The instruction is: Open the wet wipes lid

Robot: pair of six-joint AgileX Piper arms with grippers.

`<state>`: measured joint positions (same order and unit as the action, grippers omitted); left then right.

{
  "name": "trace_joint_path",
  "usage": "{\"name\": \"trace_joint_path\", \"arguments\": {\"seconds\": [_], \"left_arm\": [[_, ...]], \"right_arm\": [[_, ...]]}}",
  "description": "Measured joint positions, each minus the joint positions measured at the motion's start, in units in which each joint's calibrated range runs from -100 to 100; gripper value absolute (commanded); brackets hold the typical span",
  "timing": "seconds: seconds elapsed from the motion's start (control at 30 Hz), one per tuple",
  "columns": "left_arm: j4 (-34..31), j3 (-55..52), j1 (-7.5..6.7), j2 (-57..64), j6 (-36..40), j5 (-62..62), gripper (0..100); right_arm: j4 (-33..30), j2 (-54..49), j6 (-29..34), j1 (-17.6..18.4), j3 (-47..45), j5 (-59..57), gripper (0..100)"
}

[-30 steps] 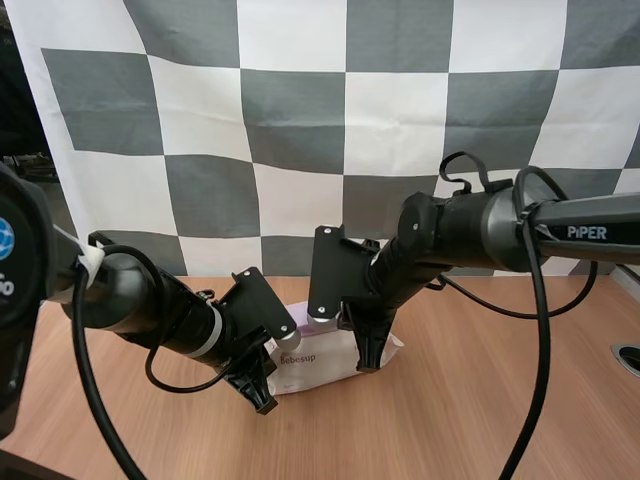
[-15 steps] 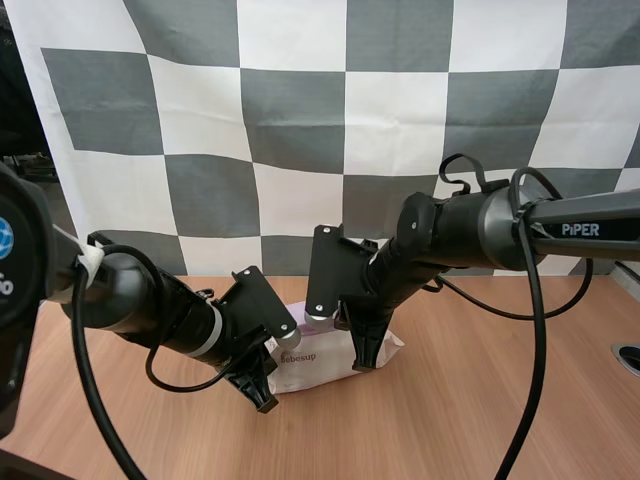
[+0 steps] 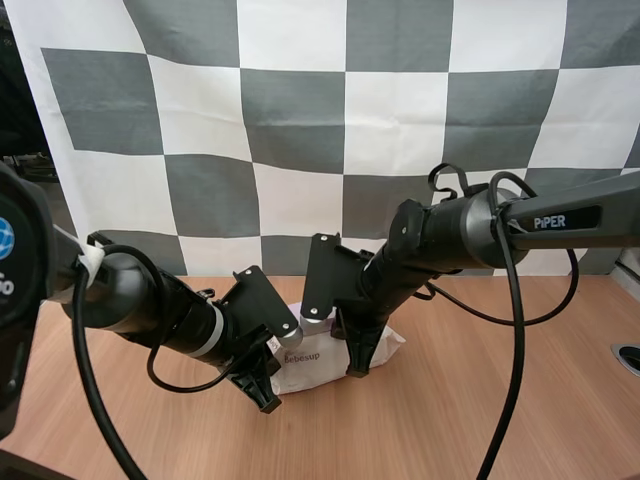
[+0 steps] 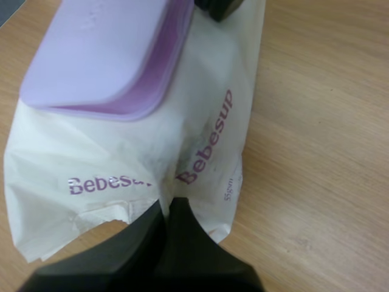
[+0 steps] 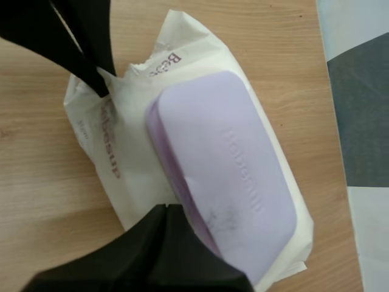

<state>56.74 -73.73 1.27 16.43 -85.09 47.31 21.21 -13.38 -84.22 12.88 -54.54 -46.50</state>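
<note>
A white wet wipes pack [image 3: 322, 362] printed "Bebesup" lies on the wooden table between my two arms. Its lilac lid [image 5: 225, 164] is slightly raised along one long edge. My left gripper [image 4: 170, 205] is shut, its fingers together as one dark wedge with the tip on the pack's [image 4: 200, 140] crinkled end, below the lid [image 4: 103, 55]. My right gripper [image 5: 165, 210] is also shut, and its wedge tip rests at the lid's long edge. From above, the left gripper [image 3: 264, 398] is at the pack's left end and the right gripper [image 3: 356, 366] at its right part.
The wooden table [image 3: 480, 410] has free room to the right and in front of the pack. A round grommet hole [image 3: 627, 357] sits at the table's right edge. Both arms crowd closely around the pack.
My right arm has shifted slightly left and lower, bringing its gripper closer onto the pack. The left arm has held still, and the lid is slightly raised.
</note>
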Motion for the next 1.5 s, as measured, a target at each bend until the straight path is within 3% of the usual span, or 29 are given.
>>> {"name": "trace_joint_path", "arguments": {"seconds": [0.57,1.2,1.5], "left_arm": [[0.2,0.0,0.00,0.0,-0.8,0.4,0],[0.2,0.0,0.00,0.0,-1.1,0.4,0],[0.2,0.0,0.00,0.0,-1.2,0.4,0]], "right_arm": [[2.8,0.2,-2.4,1.6,0.3,13.5,0],[3.0,11.1,-3.4,1.7,12.6,15.7,0],[2.0,18.1,-4.5,1.7,13.7,21.5,0]]}}
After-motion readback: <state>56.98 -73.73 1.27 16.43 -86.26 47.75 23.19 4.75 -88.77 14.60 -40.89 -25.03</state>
